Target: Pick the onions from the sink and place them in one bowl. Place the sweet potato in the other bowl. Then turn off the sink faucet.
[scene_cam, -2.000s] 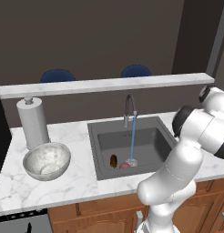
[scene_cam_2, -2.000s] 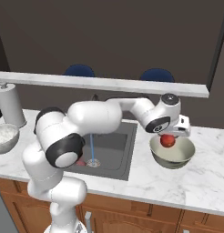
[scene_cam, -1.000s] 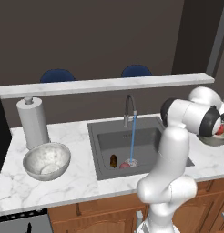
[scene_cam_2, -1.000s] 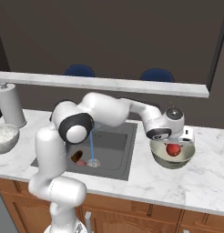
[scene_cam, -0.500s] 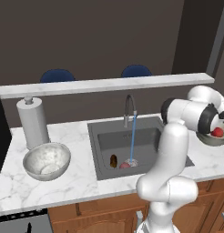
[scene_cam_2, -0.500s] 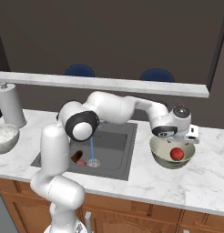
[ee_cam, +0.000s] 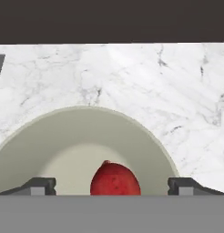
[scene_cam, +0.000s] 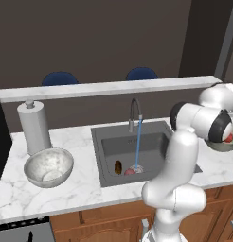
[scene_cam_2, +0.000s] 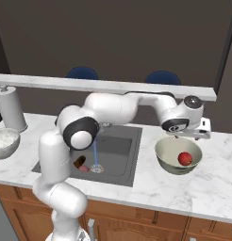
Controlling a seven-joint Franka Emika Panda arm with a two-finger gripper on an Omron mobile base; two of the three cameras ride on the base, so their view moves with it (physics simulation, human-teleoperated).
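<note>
My gripper (scene_cam_2: 185, 138) hangs open just above the olive-beige bowl (scene_cam_2: 166, 160) on the counter right of the sink (scene_cam_2: 119, 139). A bright red onion (scene_cam_2: 185, 158) lies loose in that bowl. In the hand view the onion (ee_cam: 114, 179) sits between my wide-apart fingertips (ee_cam: 41, 184) with a gap on each side, inside the bowl's pale rim (ee_cam: 86, 110). The duller pinkish onion (scene_cam: 130, 172) and the brown sweet potato (scene_cam: 118, 166) lie on the sink floor (scene_cam: 151, 146). The silvery mottled bowl (scene_cam: 40, 163) stands left of the sink. The faucet (scene_cam: 134, 111) runs a blue stream.
A paper towel roll (scene_cam: 33, 125) stands behind the silvery bowl. A raised ledge (scene_cam: 113, 87) runs along the back of the counter, with two blue chair backs beyond it. My arm arches over the sink from the left in the right base view.
The jaws have opened and the bright red onion has dropped out of them into the olive-beige bowl. The hand stays above the bowl.
</note>
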